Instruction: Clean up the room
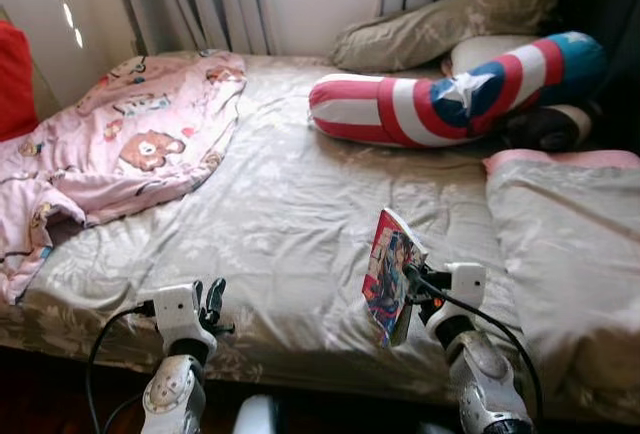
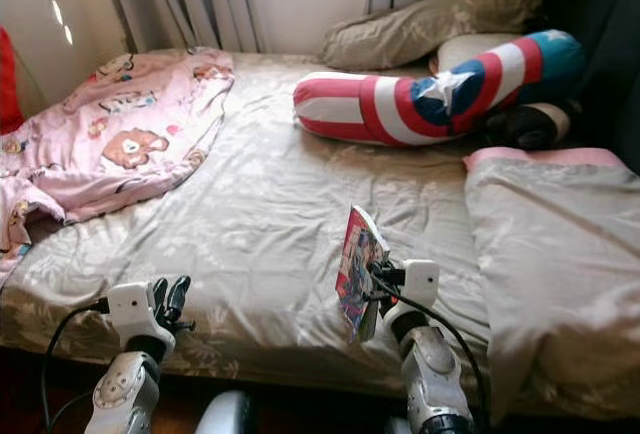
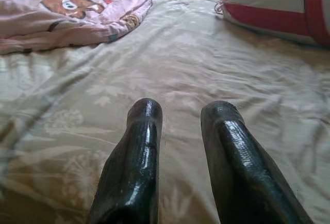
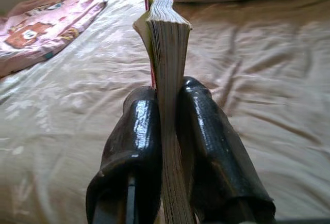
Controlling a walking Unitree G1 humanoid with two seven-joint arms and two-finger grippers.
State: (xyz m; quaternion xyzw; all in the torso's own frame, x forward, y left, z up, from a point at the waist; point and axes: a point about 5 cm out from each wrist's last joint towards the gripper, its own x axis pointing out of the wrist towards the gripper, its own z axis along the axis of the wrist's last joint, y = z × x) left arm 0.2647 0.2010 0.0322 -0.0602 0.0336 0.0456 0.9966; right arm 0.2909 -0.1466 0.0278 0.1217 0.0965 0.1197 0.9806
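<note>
While the right gripper (image 1: 408, 276) clamps the comic book (image 1: 392, 276) upright, its thin edge-grip could slip; left gripper (image 1: 208, 306) fingers apart at seven o'clock.

I count one bed (image 1: 290, 204) in front of me, and one comic book (image 1: 390, 276), which stands on edge between my right fingers (image 4: 135, 146). I have two arms, each with two black fingers, so four fingers in all; my left fingers (image 3: 136, 162) are spread with nothing between them. On the bed lies one pink bear-print blanket (image 1: 120, 144), one long star-and-stripe bolster (image 1: 450, 94), two pillows by the curtain, a beige one (image 1: 440, 22) and a white one (image 1: 480, 51), and one folded beige quilt (image 1: 570, 244).
</note>
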